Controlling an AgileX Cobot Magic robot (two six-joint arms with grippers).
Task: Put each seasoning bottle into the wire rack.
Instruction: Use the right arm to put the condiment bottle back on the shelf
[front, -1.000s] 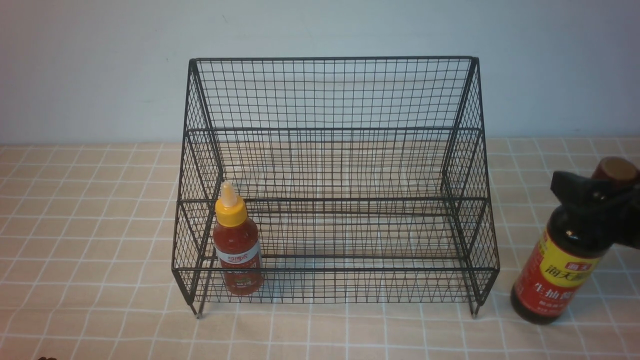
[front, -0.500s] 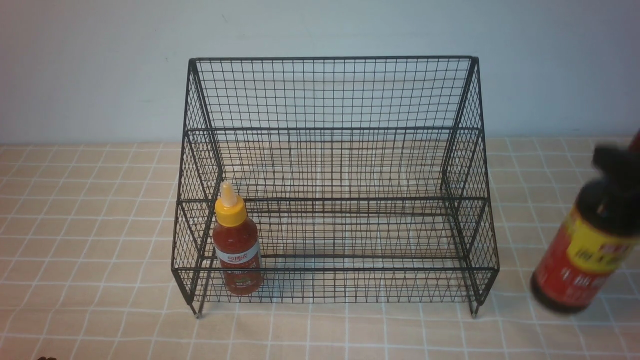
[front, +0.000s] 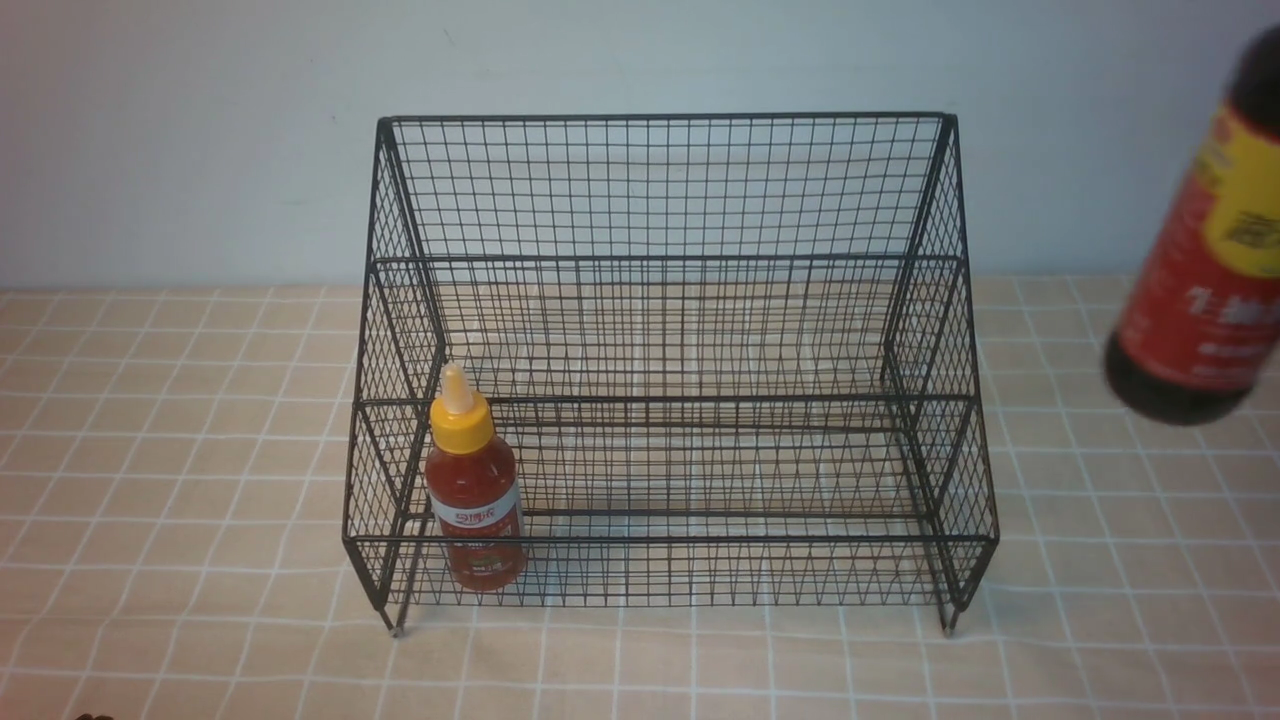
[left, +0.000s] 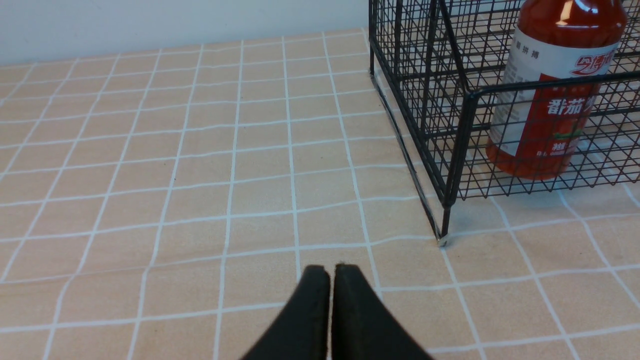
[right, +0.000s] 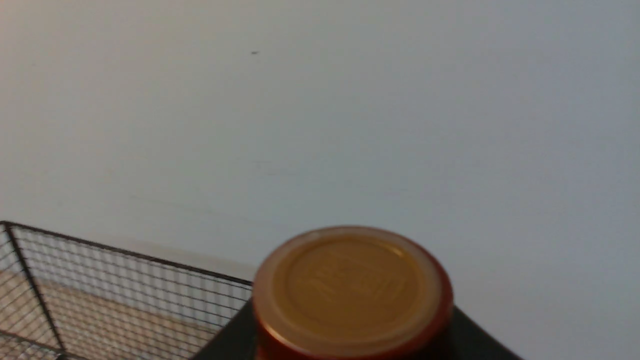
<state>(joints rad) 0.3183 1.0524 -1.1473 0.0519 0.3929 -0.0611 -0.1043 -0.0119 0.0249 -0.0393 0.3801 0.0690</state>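
Note:
The black wire rack (front: 660, 190) stands mid-table. The small red-sauce bottle (front: 474, 495) with yellow cap stands upright in the rack's lower tier at its left end; it also shows in the left wrist view (left: 547, 95). The dark soy-sauce bottle (front: 1205, 260) hangs in the air at the right edge, well above the table, right of the rack. In the right wrist view its brown-red cap (right: 350, 290) sits between my right gripper's dark fingers (right: 225, 337), which are shut on its neck. My left gripper (left: 331, 272) is shut and empty, low over the cloth left of the rack's front corner.
A peach checked tablecloth (front: 180, 480) covers the table, with a pale wall (front: 200, 150) behind. The rack's top rim corner (right: 125, 255) shows in the right wrist view, below and beside the cap.
The soy-sauce bottle has been lifted off the table, rising steeply at the right edge of the front view. The red-sauce bottle and rack have not moved.

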